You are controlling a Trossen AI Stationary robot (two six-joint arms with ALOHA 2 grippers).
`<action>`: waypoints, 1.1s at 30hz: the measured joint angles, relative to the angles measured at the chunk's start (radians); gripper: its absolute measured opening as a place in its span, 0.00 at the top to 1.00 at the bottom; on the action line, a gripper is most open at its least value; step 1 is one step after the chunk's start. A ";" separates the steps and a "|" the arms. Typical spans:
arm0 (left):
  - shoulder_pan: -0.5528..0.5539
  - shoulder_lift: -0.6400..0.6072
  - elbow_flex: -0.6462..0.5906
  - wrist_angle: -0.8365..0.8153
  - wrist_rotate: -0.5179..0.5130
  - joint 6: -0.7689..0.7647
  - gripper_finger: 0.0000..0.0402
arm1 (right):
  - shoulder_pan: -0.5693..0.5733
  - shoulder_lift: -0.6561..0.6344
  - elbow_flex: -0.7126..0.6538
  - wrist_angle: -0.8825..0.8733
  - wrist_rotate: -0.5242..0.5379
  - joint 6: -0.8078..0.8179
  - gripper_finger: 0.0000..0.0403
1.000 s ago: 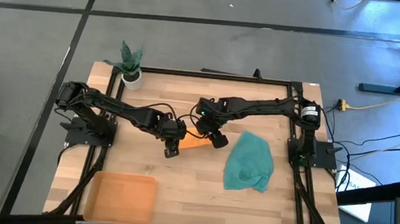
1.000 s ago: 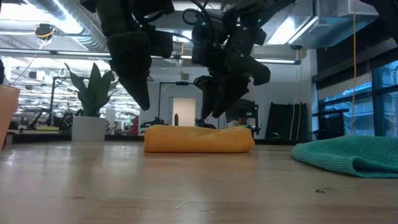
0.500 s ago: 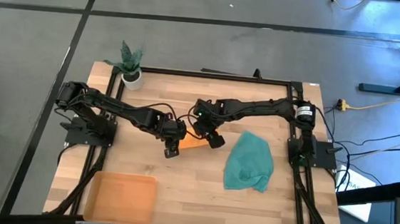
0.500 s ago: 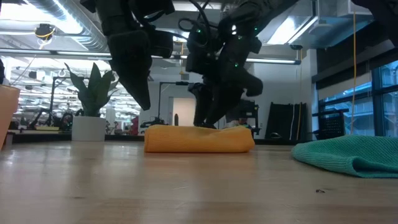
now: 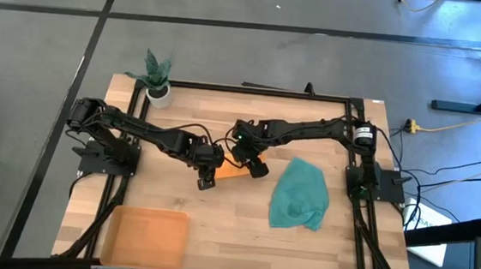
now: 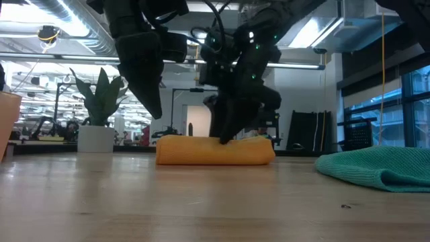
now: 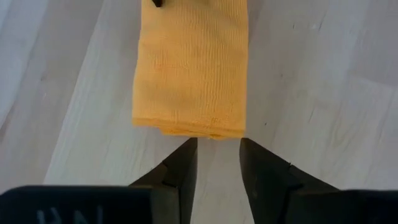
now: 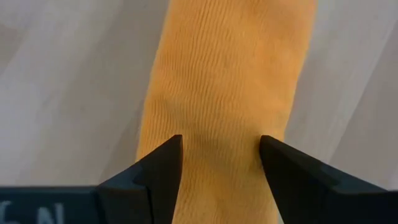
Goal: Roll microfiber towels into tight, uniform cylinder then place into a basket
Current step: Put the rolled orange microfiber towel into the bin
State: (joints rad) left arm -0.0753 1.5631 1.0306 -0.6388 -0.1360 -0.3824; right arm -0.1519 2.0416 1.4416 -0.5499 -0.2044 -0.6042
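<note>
Nearest the lower edge of the high view, at the lower left, the basket [image 5: 146, 237] is seen lying flat on the wooden counter [image 5: 232, 237], a shallow orange-tan tray with nothing visible in it. In the low view only a sliver of it [image 6: 8, 124] is caught at the left edge.

To the right of centre the teal towel [image 5: 299, 195] is spread in a loose, rumpled heap, well apart from both arms; in the low view it [image 6: 379, 168] is seen lying low at the right.

At the centre of the high view the orange towel [image 5: 232, 172] is found, folded or rolled into a narrow bar on the counter. In the low view it [image 6: 215, 149] is shown as a squat, rounded bundle.

The left end effector [image 5: 207, 178] is held at the bar's left end, its fingers apart and raised off the counter. From its wrist camera, the fingers [image 7: 180, 168] are seen just short of the towel's end [image 7: 190, 68], with nothing between them.

The right end effector [image 5: 251, 165] is lowered onto the bar's upper right part. Its fingers [image 8: 155, 171] are set apart on the orange cloth [image 8: 230, 106]; whether it is pinched cannot be told.

Farthest back, at the upper left corner of the counter, a small potted plant [image 5: 156, 78] is placed.
</note>
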 joint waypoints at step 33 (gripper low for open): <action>0.000 0.000 0.000 -0.003 0.000 -0.005 0.73 | -0.022 0.105 0.001 0.006 -0.035 0.101 0.84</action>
State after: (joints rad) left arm -0.0750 1.5635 1.0306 -0.6420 -0.1358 -0.3875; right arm -0.1741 2.1464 1.4422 -0.5444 -0.2398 -0.5031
